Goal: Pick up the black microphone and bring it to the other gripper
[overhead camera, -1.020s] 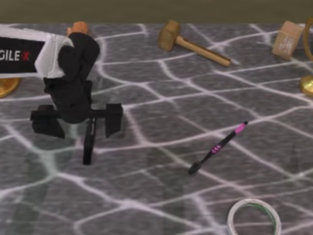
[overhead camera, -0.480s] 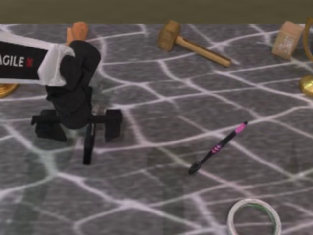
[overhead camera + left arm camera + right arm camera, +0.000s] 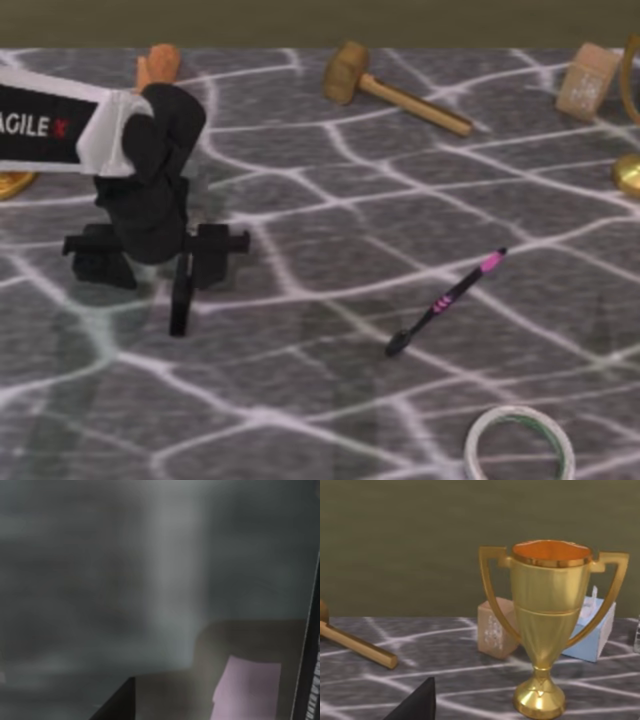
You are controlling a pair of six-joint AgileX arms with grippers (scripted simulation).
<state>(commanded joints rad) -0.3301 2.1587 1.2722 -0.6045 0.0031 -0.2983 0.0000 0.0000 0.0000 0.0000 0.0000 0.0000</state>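
Jaws of the left gripper [image 3: 180, 258], at the bench's nine o'clock, nearly clamp the black microphone [image 3: 180, 300]; it should squeeze squarely, then lift straight.

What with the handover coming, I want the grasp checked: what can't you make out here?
Microphone head: top view, hidden under the left gripper; only the handle shows.
Left wrist view: blurred, nothing nameable.
Right gripper: beyond the top view's edge; only a black corner in its wrist view.
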